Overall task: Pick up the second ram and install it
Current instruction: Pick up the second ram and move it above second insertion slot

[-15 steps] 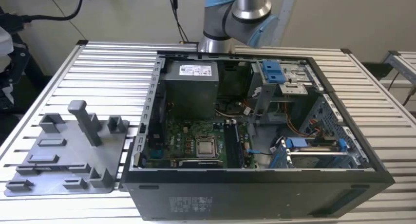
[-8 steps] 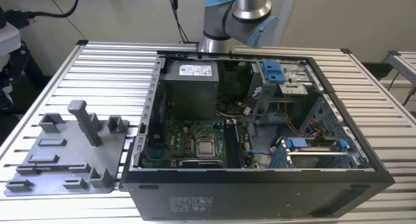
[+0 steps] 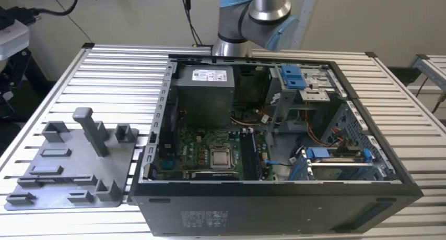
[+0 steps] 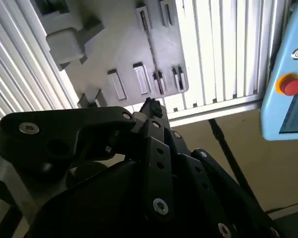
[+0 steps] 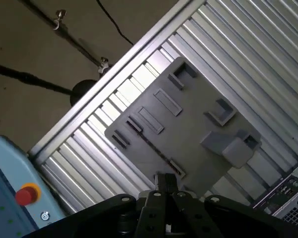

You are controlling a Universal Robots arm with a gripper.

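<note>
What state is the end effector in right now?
End effector: closed, with nothing visible in its grip.

Arm point(image 3: 256, 13) stands at the far side of the exterior view; silver tube upright, pale blue joint housings below it. Gripper point(image 4: 151, 106) seen from behind in both wrist views: black linkage bars with screw heads, converging to a narrow point. Fingertips point(image 5: 164, 181) drawn together, no gap visible. The second ram point(image 4: 150, 54) sits in the grey tray below them, edge-on, as a thin dark strip. Gripper points downward.
</note>
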